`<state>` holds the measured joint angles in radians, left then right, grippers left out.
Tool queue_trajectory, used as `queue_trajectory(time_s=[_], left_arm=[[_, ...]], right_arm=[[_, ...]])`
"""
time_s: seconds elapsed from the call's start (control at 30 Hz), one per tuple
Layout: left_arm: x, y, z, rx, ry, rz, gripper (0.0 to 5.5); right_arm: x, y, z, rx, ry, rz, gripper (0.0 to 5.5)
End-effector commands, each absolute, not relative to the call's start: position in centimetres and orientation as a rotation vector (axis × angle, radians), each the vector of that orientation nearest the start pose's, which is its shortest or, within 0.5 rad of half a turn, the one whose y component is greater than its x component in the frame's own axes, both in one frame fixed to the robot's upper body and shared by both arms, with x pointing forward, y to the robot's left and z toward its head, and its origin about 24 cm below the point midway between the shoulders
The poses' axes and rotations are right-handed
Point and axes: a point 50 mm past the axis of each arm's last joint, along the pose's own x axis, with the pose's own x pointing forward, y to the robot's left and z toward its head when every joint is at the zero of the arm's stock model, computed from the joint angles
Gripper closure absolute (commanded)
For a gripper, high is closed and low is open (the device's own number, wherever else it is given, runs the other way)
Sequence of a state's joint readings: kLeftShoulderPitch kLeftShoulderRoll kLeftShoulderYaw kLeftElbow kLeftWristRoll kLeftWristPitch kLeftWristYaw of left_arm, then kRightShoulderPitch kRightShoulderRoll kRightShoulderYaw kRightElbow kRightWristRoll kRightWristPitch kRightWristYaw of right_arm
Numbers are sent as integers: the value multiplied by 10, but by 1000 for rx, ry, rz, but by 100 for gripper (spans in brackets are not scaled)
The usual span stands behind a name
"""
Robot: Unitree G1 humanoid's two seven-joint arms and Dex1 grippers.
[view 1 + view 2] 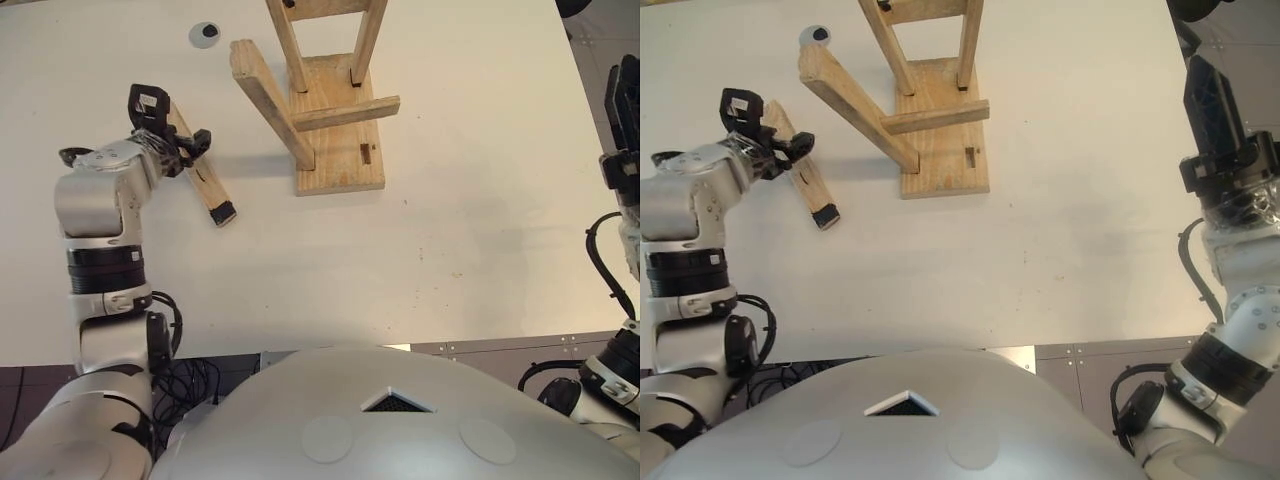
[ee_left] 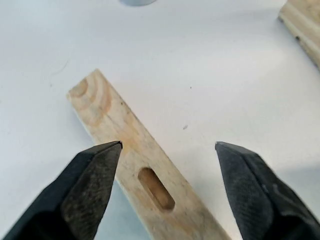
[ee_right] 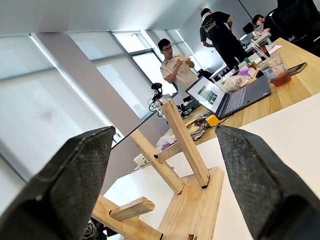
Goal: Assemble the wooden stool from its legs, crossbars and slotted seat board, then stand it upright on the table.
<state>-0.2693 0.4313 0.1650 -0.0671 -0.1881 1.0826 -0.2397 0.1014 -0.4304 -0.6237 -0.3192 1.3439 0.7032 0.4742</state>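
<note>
The left gripper (image 1: pixel 172 122) hangs over a loose leg (image 1: pixel 212 190) that lies flat on the left of the white table (image 1: pixel 450 240). Its fingers are spread to either side of the wood and do not pinch it. The left wrist view brings out what is too small in the head views: an oval slot (image 2: pixel 156 188) cut into the leg. It also shows one fingertip (image 2: pixel 102 160) over the leg's edge and the other over bare table. Whether that tip touches the wood I cannot tell.

Right of the leg, at the far middle, the seat board (image 1: pixel 340 170) lies flat with the part-built stool on it. Two upright legs (image 1: pixel 290 45) rise from its far end, and a third leg (image 1: pixel 268 100) leans out to the left. A crossbar (image 1: pixel 345 112) runs from the third leg to the right. An open slot (image 1: pixel 366 153) shows near the board's right edge. A small grey disc (image 1: pixel 205 34) sits on the table, far left of the board.

The right gripper (image 3: pixel 165 131) is raised beyond the table's right edge, fingers wide apart. Its wrist view looks low across the board into the room. There it shows a wooden desk (image 3: pixel 292 87) with a laptop (image 3: pixel 225 97) and a cup (image 3: pixel 280 75), and tall windows (image 3: pixel 50 110) with blinds.
</note>
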Motion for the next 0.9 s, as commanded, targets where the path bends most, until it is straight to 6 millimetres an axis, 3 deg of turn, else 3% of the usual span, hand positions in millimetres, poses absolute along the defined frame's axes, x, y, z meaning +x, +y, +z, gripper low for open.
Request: queue_trajectory(time_s=[0.03, 0.3, 0.43, 0.53, 0.73, 0.83, 0.9], left_arm=[[261, 251, 62, 34, 772, 99, 210], [244, 262, 41, -32, 927, 211, 210], [237, 271, 24, -82, 1026, 236, 256], [242, 276, 22, -71, 998, 225, 286], [287, 280, 60, 9, 684, 219, 348], [331, 278, 114, 181, 334, 196, 349], [353, 273, 151, 205, 133, 171, 349]], right_arm=[[196, -267, 138, 775, -124, 504, 183], [195, -264, 134, 781, -123, 496, 183], [198, -262, 134, 781, -124, 501, 183], [198, -262, 134, 778, -127, 501, 183], [208, -265, 140, 766, -130, 516, 183], [215, -265, 148, 747, -136, 529, 183], [223, -258, 156, 713, -127, 557, 183]])
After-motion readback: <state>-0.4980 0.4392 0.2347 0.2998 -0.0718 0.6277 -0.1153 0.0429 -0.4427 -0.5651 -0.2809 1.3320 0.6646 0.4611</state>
